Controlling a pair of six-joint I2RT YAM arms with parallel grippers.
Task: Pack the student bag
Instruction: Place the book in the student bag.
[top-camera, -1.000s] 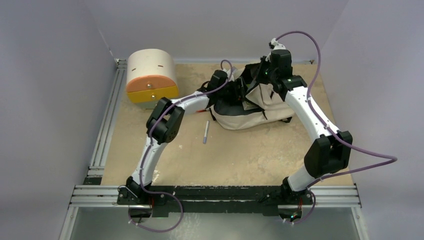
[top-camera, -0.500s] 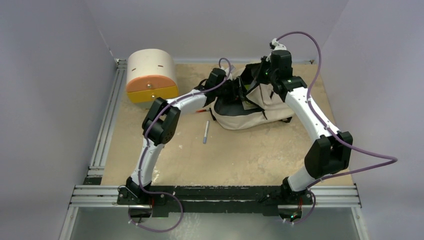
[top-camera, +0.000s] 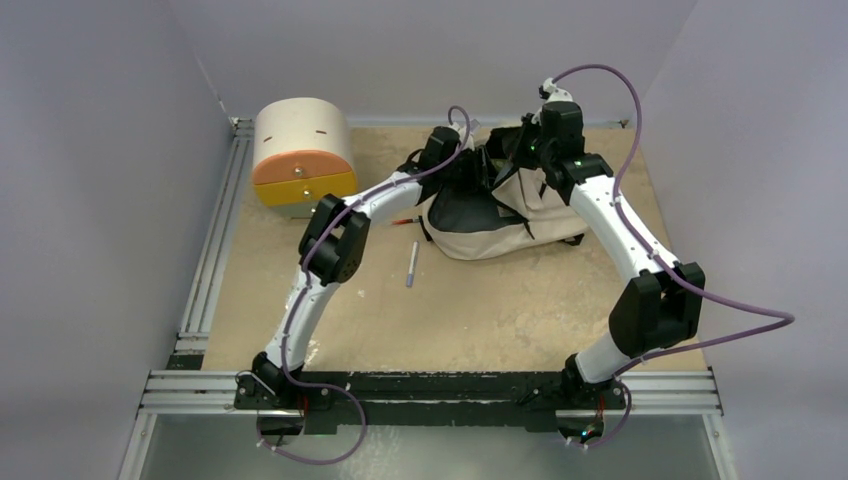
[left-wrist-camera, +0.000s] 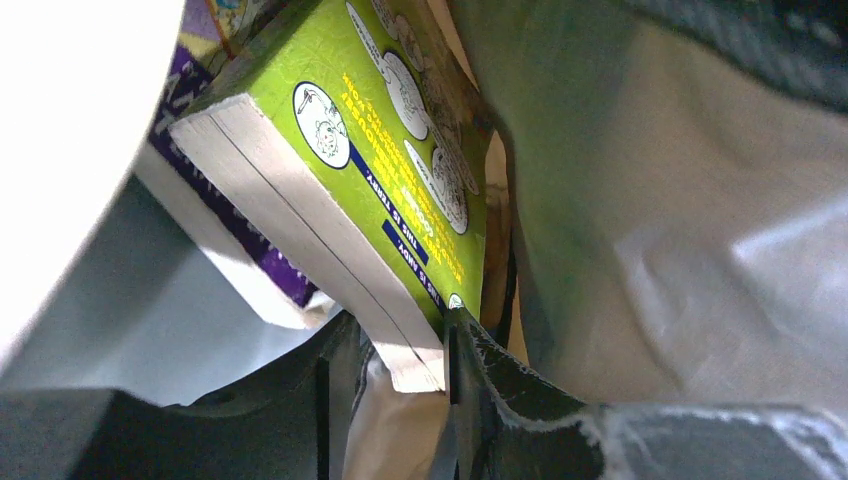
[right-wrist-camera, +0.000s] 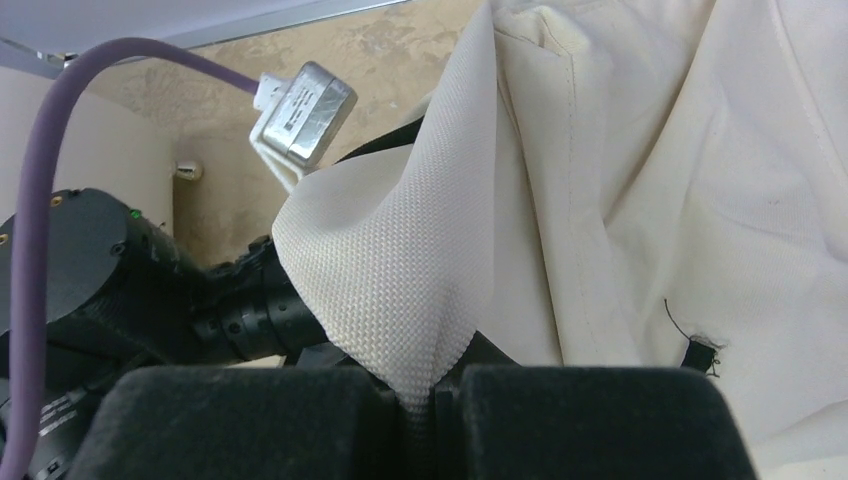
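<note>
From above, the student bag lies at the far side of the desk, toward 12 o'clock, with its dark mouth turned to 10 o'clock. The left arm reaches into this mouth, so its fingers are hidden in this view. The right arm meets the top edge of the bag from 4 o'clock. A cream drawer box with orange and yellow fronts stands at 10 o'clock on the desk, well apart from the bag. A pen lies on the desk near the bag, at its 8 o'clock.

In the left wrist view, the left fingers are narrow and clamp the lower corner of a book with a green cover — its page edges face 8 o'clock. The grey inside of the student bag fills the side toward 3 o'clock.

In the right wrist view, the right fingers are pressed together on a fold of the student bag — the cream cloth rises from them toward 12 o'clock. The black end of the left arm shows at 9 o'clock.
</note>
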